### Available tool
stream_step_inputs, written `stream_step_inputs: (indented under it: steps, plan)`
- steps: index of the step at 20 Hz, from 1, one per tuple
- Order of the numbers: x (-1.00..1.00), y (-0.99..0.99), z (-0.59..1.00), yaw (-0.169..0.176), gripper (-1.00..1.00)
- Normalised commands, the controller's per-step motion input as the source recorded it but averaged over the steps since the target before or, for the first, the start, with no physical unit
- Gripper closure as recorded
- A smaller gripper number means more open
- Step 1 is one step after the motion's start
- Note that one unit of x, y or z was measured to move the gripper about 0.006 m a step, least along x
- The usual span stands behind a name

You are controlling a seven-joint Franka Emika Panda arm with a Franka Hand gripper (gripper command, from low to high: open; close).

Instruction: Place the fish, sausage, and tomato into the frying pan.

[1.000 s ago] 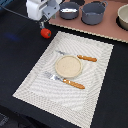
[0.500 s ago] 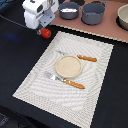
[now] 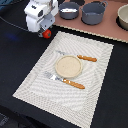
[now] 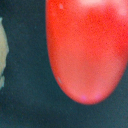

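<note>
The tomato [image 3: 46,34] is a glossy red ball directly under my white gripper [image 3: 44,30], at the dark table's far left beside the placemat's corner. In the wrist view the tomato [image 4: 85,47] fills most of the picture, very close to the camera, and my fingers do not show there. The gripper appears not yet shut on the tomato. The frying pan [image 3: 69,11] is a round dark grey pan at the back, to the exterior view's right of the gripper. A pale piece lies inside it, probably the fish [image 3: 67,9]. I cannot make out the sausage.
A deeper grey pot [image 3: 93,12] stands beside the pan, and a pale bowl [image 3: 123,17] at the far right. A striped placemat [image 3: 70,70] holds a tan plate [image 3: 67,65] and two pieces of orange-handled cutlery [image 3: 75,84].
The gripper has shifted slightly towards the exterior view's right and lower in the picture, with the tomato staying under it. Nothing else has moved.
</note>
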Motion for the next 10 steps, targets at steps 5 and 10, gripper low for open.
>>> stream_step_inputs:
  steps: [5,10]
  plan:
    - [-0.07,0.15,-0.27,0.0,-1.0]
    - [-0.05,0.09,-0.24,0.0,1.0]
